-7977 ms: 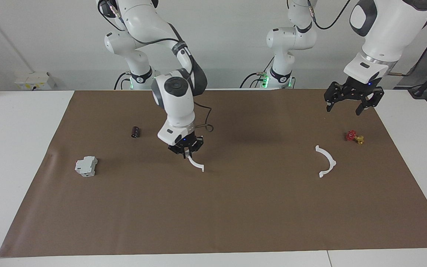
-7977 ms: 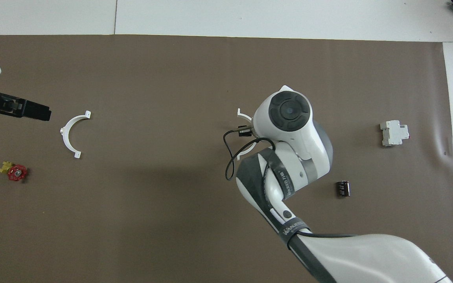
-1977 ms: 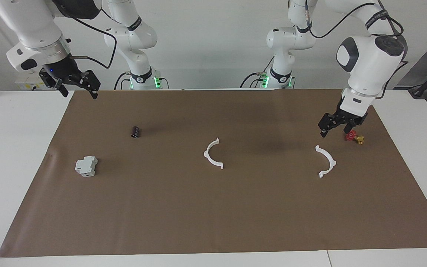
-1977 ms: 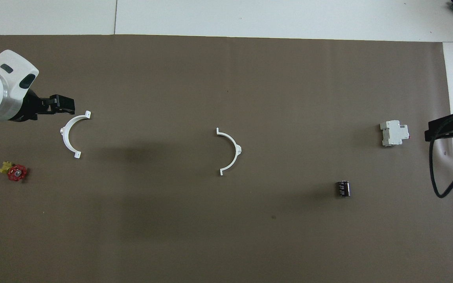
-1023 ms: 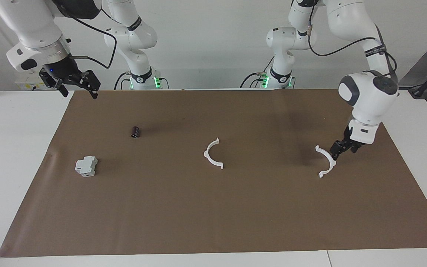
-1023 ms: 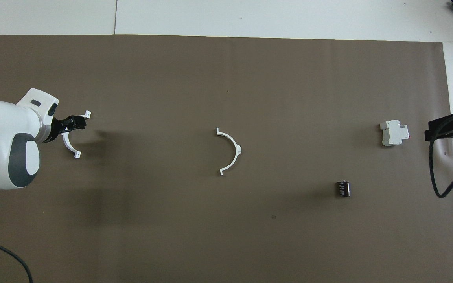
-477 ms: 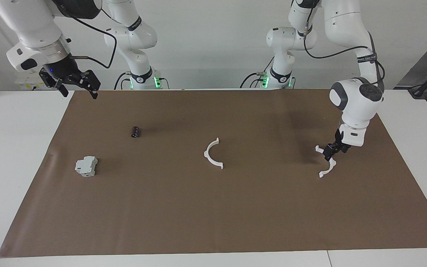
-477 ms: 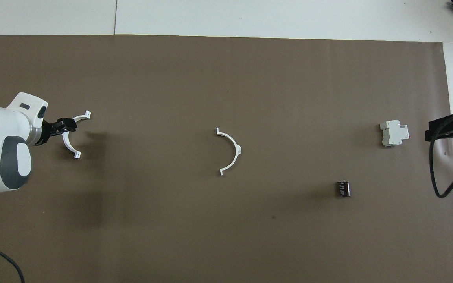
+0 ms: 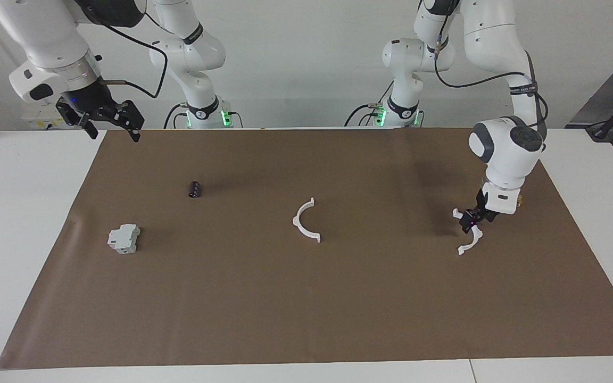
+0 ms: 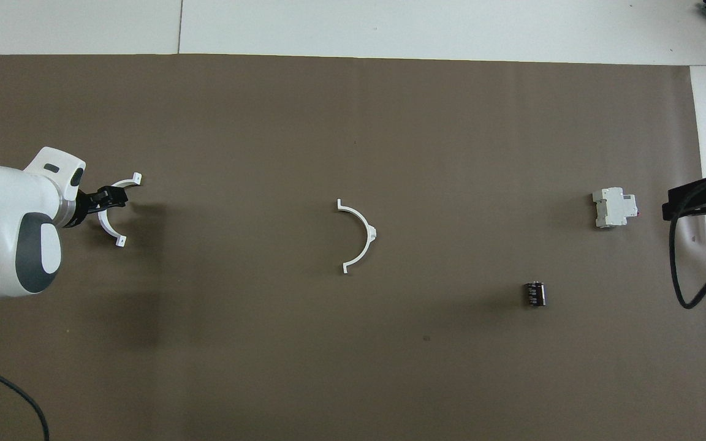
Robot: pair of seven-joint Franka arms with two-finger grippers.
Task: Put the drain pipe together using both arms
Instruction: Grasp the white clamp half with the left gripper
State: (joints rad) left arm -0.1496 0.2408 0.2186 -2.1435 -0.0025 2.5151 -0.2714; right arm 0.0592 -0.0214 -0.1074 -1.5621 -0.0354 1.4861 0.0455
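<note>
1. Left gripper [image 9: 471,223] is sitting low at the middle of one white half-ring [image 9: 468,234] toward the left arm's end of the brown mat [image 9: 306,298]; its fingers are spread, straddling the arc, and the half-ring is lying flat on the mat, not lifted.
2. Left arm is reaching in from its base, bending at the elbow, with the wrist pointing steeply down and tilting toward the half-ring.
3. Right gripper [image 9: 109,123] is hanging in the air over the mat's edge at the right arm's end, fingers splayed wide and holding nothing; that arm is waiting.
4. Second half-ring [image 9: 305,220] is lying flat near the mat's centre, well apart from the first one; the two are not joined.
5. Grey-white boxy block [image 9: 124,238] and a small dark cylinder [image 9: 194,189] are resting on the mat toward the right arm's end, the cylinder nearer to the robots.
6. No container is showing in either view.
</note>
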